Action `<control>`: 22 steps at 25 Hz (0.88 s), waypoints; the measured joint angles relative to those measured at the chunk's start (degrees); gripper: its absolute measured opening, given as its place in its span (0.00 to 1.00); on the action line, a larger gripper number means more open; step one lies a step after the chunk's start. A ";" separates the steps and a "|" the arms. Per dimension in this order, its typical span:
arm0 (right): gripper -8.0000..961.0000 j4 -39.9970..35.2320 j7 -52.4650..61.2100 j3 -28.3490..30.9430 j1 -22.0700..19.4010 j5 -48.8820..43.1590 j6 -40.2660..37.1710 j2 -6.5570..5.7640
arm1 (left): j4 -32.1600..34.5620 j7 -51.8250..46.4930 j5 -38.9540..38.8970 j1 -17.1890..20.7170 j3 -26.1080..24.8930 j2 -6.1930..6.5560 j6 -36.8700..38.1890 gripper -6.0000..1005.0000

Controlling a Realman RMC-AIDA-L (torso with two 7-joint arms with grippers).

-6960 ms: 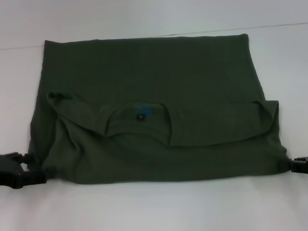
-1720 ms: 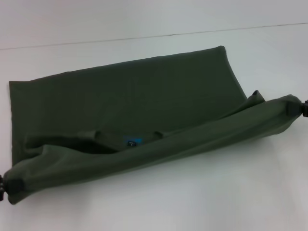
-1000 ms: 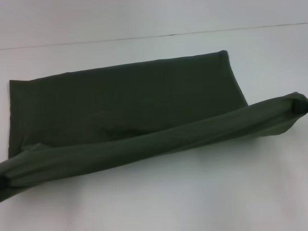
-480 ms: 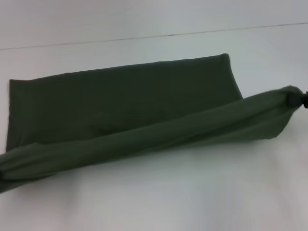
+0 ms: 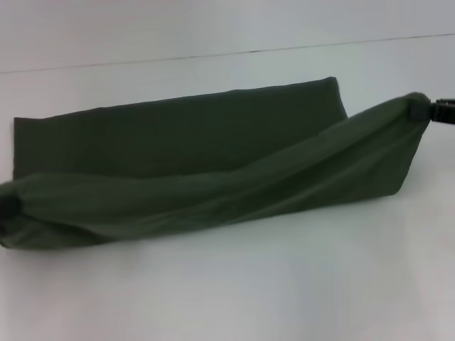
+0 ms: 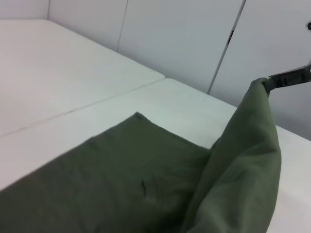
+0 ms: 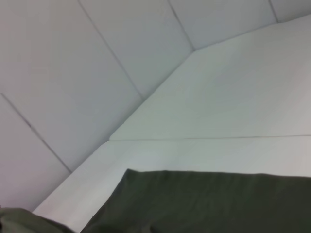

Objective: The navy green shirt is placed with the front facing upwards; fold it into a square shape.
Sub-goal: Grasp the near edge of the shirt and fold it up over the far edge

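**Desk:** Where's the shirt sitting right now?

**Me:** On my head camera the green shirt [image 5: 178,135] lies across the white table [image 5: 234,291], its far portion flat on the surface. The near edge is lifted into a long roll of cloth that runs from the left edge of the picture up to the right, highest at the right end. Only plain green fabric shows; I see no lettering or collar.

**Desk:** And the right gripper?

**Me:** The right gripper [image 5: 435,110] is at the far right of the head view, raised above the table, and its fingers are pinched together on the corner of the shirt. The cloth hangs down from that point in a slanted sheet. My left wrist camera picks it up too, farther off, as a dark tip [image 6: 286,77] with the fabric peaking right at it.

**Desk:** Left side?

**Me:** The left gripper [image 5: 7,207] is at the left edge of the head view, raised above the table, almost wholly wrapped by the bunched end of the shirt. I only see a dark patch there, so I can't tell how its fingers stand.

**Desk:** Anything from the right wrist?

**Me:** The flat part of the shirt [image 7: 209,204] on the table and the lifted left end of the cloth, with pale wall panels [image 7: 73,63] behind.
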 joint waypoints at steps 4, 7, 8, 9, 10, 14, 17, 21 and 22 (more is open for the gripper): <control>0.09 -0.02 1.54 -0.32 1.05 0.00 1.94 -0.43 | -0.82 -1.16 -0.05 -2.05 0.15 0.76 -1.65 0.07; 0.09 -0.07 2.48 -0.50 1.78 0.01 3.34 -0.49 | -2.07 -1.84 0.03 -3.62 0.36 1.06 -3.85 0.08; 0.09 -0.08 2.88 -0.57 2.00 0.00 4.04 -0.49 | -2.61 -2.15 0.22 -4.16 0.54 1.09 -5.01 0.08; 0.09 -0.08 3.20 -0.61 2.28 0.00 4.78 -0.47 | -3.16 -2.40 0.39 -4.75 0.77 1.13 -6.23 0.08; 0.09 -0.08 3.44 -0.70 2.50 -0.01 5.52 -0.39 | -3.92 -2.57 0.54 -5.34 1.05 1.23 -7.46 0.09; 0.09 0.42 4.17 -1.81 3.46 -0.01 8.61 0.11 | -7.52 -2.80 0.66 -7.25 2.07 1.81 -12.49 0.09; 0.09 2.19 4.62 -2.24 4.52 -0.01 11.36 0.17 | -9.50 -2.87 0.69 -8.45 2.88 1.97 -16.05 0.10; 0.09 4.46 4.65 -3.23 5.70 -0.03 14.99 0.19 | -11.38 -3.31 0.70 -9.91 4.56 1.98 -20.88 0.10; 0.09 4.92 4.68 -3.57 5.96 -0.02 15.93 0.18 | -11.92 -3.48 0.70 -10.34 5.02 1.99 -22.24 0.11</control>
